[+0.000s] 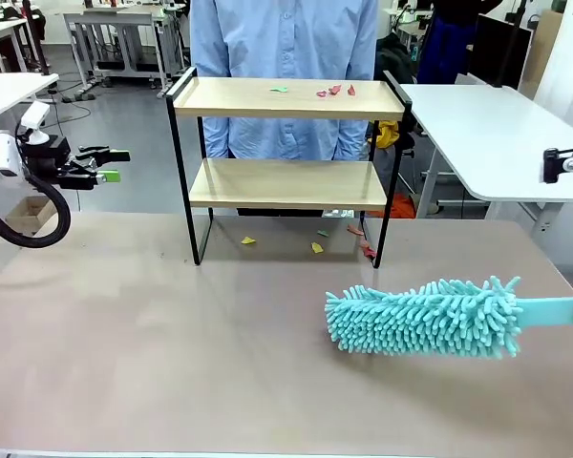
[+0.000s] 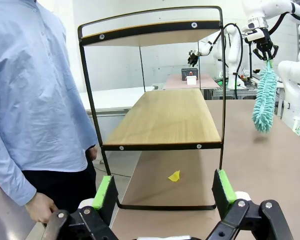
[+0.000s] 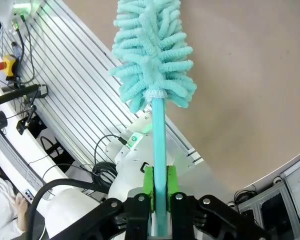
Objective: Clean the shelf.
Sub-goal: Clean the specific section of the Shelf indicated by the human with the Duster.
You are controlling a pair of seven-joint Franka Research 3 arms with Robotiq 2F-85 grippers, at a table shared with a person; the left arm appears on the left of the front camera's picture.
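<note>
Beige tabletop (image 1: 172,334), shelf (image 1: 286,98) at its far side, paper scraps (image 1: 334,91) on its top board, left gripper (image 2: 165,187) spread wide, right gripper (image 3: 159,182) pinching handle of teal duster (image 1: 425,317), person (image 1: 282,38) behind.

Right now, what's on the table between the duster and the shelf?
Front view: bare tabletop beyond the duster, then coloured scraps at the shelf's feet.
</note>
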